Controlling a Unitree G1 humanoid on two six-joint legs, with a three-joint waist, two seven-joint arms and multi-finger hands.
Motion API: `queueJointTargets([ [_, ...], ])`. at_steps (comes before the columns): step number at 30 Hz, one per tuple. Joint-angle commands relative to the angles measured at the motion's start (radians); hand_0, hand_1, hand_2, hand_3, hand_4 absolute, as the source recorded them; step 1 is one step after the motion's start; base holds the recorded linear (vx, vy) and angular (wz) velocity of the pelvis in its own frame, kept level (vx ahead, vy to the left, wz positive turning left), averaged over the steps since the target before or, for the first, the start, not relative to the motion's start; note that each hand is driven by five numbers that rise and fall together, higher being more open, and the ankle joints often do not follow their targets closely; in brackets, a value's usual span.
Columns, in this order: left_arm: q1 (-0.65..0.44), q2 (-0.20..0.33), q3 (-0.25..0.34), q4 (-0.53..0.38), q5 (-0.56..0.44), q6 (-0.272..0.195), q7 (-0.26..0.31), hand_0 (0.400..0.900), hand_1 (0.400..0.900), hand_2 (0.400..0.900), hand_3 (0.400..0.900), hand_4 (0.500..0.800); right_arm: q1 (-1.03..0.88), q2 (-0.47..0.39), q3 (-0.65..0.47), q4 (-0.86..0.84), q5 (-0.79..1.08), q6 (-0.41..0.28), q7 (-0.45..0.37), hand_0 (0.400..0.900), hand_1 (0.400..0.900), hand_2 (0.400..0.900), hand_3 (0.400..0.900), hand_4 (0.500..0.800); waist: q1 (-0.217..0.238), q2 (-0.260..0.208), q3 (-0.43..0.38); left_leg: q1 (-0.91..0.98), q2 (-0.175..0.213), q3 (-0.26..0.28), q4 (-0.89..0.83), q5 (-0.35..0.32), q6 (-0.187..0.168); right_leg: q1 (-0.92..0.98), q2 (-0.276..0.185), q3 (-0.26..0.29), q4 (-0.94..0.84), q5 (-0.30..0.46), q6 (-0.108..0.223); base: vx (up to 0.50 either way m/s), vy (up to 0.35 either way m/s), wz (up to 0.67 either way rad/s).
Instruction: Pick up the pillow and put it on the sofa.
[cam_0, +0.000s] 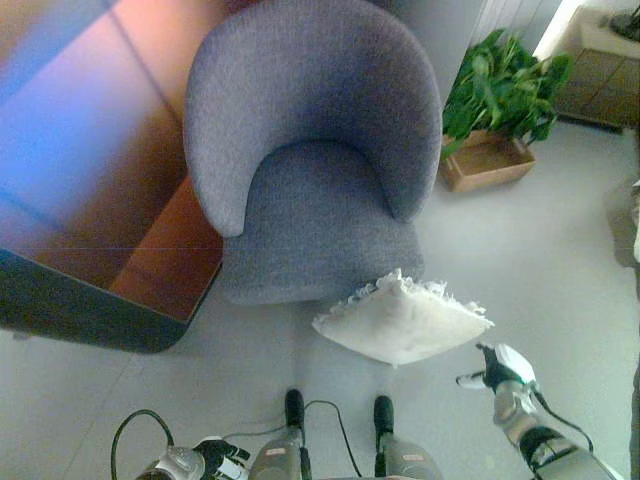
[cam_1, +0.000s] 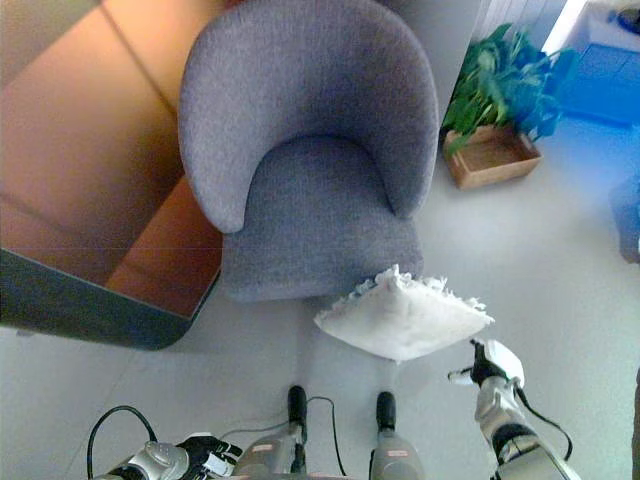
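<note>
The right hand (cam_0: 503, 372) hangs low at the right, just beside the pillow's near right corner but apart from it, fingers loosely spread and holding nothing. The left hand (cam_0: 218, 458) sits at the bottom edge on the left, well away from the work; its fingers are spread open with nothing in them.

As I judge it, the task has barely begun: nothing is lifted and nothing is on the seat. What is left is the whole of it, the grasp, the lift and the placing.

The sofa (cam_0: 315, 150), a grey round-backed seat, fills the middle of the view, its cushion bare. Left of it stands a brown table (cam_0: 150, 200) with a dark edge. At the upper right is a plant (cam_0: 500, 85) in a wooden box (cam_0: 487, 165), well apart from everything else.

The pillow (cam_0: 400, 320), white with a frilled edge, lies on the floor (cam_0: 540, 260) against the sofa's front, its far corner touching or nearly touching the seat base. It is ahead of the right hand and to its left, so a short reach inward should meet the near corner.
</note>
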Motion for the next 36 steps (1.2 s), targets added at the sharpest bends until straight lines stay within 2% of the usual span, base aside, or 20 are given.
queueJointTargets([
  [1,-0.074,0.027,-0.032,0.034,-0.060,0.022,-0.016,0.900,0.900,0.900,0.900,0.800,-0.126,-0.082,0.033,-0.016,0.041,-0.016,-0.033,0.900,0.900,0.900,0.900,0.800,0.025,-0.044,0.067,0.000,-0.066,-0.024,-0.007,-0.091,0.041,-0.051,-0.011,-0.009,0.023,0.004,0.037,-0.06,-0.001,0.04],
  [9,-0.162,0.026,-0.047,0.047,-0.113,0.051,-0.011,0.900,0.900,0.900,0.900,0.800,-0.288,-0.156,0.066,-0.023,0.085,-0.032,-0.004,0.900,0.900,0.900,0.900,0.800,0.038,-0.024,0.148,-0.083,-0.069,-0.026,-0.007,-0.068,0.034,-0.153,-0.013,-0.030,0.094,-0.018,0.031,-0.06,-0.001,0.05],
  [17,-0.191,0.012,-0.060,0.042,-0.145,0.052,0.008,0.900,0.900,0.900,0.900,0.800,-0.391,-0.248,0.087,-0.040,0.095,-0.047,0.016,0.900,0.900,0.900,0.900,0.800,0.042,-0.006,0.194,-0.156,-0.074,-0.028,0.012,-0.047,0.031,-0.258,-0.021,-0.051,0.188,-0.046,0.024,-0.04,0.012,0.06],
  [24,-0.172,0.000,-0.067,0.029,-0.168,0.040,0.029,0.900,0.900,0.900,0.900,0.800,-0.428,-0.309,0.083,-0.077,0.103,-0.038,0.026,0.900,0.900,0.900,0.900,0.800,0.040,0.003,0.203,-0.185,-0.077,-0.024,0.022,-0.045,0.028,-0.305,-0.029,-0.055,0.225,-0.057,0.024,-0.02,0.018,0.02],
  [36,-0.144,-0.019,-0.080,0.006,-0.202,0.017,0.040,0.900,0.900,0.900,0.900,0.800,-0.541,-0.371,0.116,-0.148,0.108,-0.072,0.083,0.900,0.900,0.900,0.900,0.800,0.045,0.038,0.220,-0.234,-0.089,-0.016,0.050,-0.040,0.023,-0.363,-0.047,-0.054,0.261,-0.064,0.025,-0.02,0.052,0.00],
])
